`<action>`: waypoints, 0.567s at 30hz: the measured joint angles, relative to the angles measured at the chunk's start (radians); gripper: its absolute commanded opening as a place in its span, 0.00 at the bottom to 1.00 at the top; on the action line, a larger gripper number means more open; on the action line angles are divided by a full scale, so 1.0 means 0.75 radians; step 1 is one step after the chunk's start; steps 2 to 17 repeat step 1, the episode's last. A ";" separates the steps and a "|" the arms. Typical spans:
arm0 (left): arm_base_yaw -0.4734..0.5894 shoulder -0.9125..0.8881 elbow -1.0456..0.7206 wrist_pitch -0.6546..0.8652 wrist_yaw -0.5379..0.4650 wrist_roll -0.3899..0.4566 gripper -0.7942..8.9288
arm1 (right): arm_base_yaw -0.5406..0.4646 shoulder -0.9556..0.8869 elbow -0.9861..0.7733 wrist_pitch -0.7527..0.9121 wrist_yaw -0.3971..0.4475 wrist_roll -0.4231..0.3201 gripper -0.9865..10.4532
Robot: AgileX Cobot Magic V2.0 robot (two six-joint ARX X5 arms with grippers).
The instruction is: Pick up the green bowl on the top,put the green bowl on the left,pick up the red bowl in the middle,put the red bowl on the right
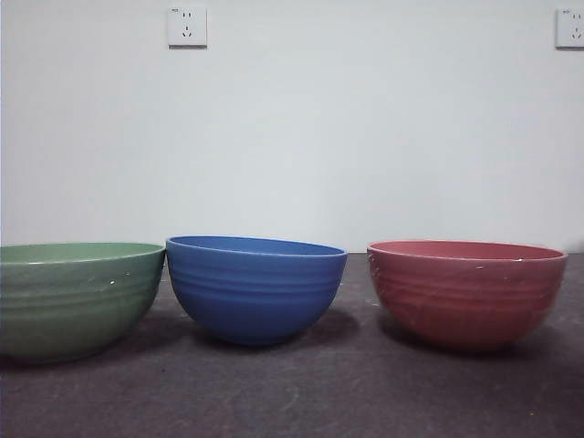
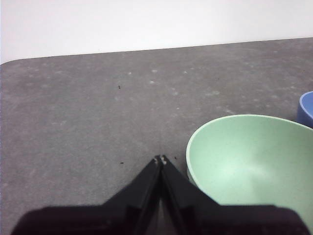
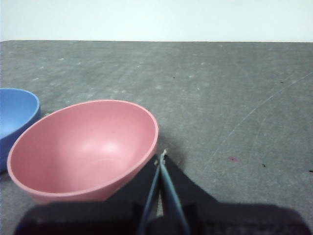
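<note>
The green bowl [image 1: 73, 297] stands upright on the table at the left of the front view. The red bowl [image 1: 465, 292] stands upright at the right. A blue bowl [image 1: 255, 287] stands between them. In the left wrist view my left gripper [image 2: 160, 159] is shut and empty, above the table just beside the green bowl [image 2: 254, 161]. In the right wrist view my right gripper [image 3: 161, 155] is shut and empty, just beside the rim of the red bowl [image 3: 85, 147]. Neither gripper shows in the front view.
The dark grey table [image 1: 292, 392] runs back to a white wall with two wall sockets [image 1: 187, 27]. The blue bowl shows at an edge of both wrist views [image 2: 306, 107] [image 3: 14, 117]. Bare table lies past both bowls [image 3: 234, 98].
</note>
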 measured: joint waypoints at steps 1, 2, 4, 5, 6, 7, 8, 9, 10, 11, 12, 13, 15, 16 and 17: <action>0.000 0.000 0.000 0.000 0.000 0.001 0.08 | 0.000 0.000 0.000 0.000 0.000 0.000 0.09; 0.000 0.000 0.000 0.000 0.000 0.001 0.08 | 0.000 0.000 0.000 0.000 0.000 0.000 0.09; 0.000 0.000 0.000 0.000 0.000 0.001 0.08 | 0.000 0.000 0.000 0.000 0.000 0.000 0.09; 0.000 0.000 0.000 0.000 0.000 0.001 0.08 | 0.000 0.000 0.000 0.000 0.000 0.000 0.09; 0.000 0.000 0.000 0.000 0.000 0.001 0.08 | 0.000 0.000 0.000 0.000 0.000 0.000 0.09; 0.000 0.000 0.000 0.000 0.000 0.001 0.08 | 0.000 0.000 0.000 0.000 0.000 0.000 0.09; 0.000 0.000 0.000 0.000 0.000 0.001 0.08 | 0.000 0.000 0.000 0.000 0.000 0.000 0.09; 0.000 0.000 0.000 0.000 0.000 0.001 0.08 | 0.000 0.000 0.000 0.000 0.000 0.000 0.09; 0.000 0.000 0.000 0.000 0.000 0.001 0.08 | 0.000 0.000 0.000 0.000 0.000 0.000 0.09; 0.000 0.000 0.000 0.000 0.000 0.001 0.08 | 0.000 0.000 0.000 0.000 0.000 0.000 0.09; 0.000 0.000 0.000 0.000 0.000 0.001 0.08 | 0.000 0.000 0.000 0.000 0.000 0.000 0.09; 0.000 0.000 0.000 0.000 0.000 0.001 0.08 | 0.000 0.000 0.000 0.000 0.000 0.000 0.09; 0.000 0.000 0.000 0.000 0.000 0.001 0.08 | 0.000 0.000 0.000 0.000 0.000 0.000 0.09; 0.000 0.000 0.000 0.000 0.000 0.001 0.08 | 0.000 0.000 0.000 0.000 0.000 0.000 0.09; 0.000 0.000 0.000 0.000 0.000 0.001 0.08 | 0.000 0.000 0.000 0.000 0.000 0.000 0.09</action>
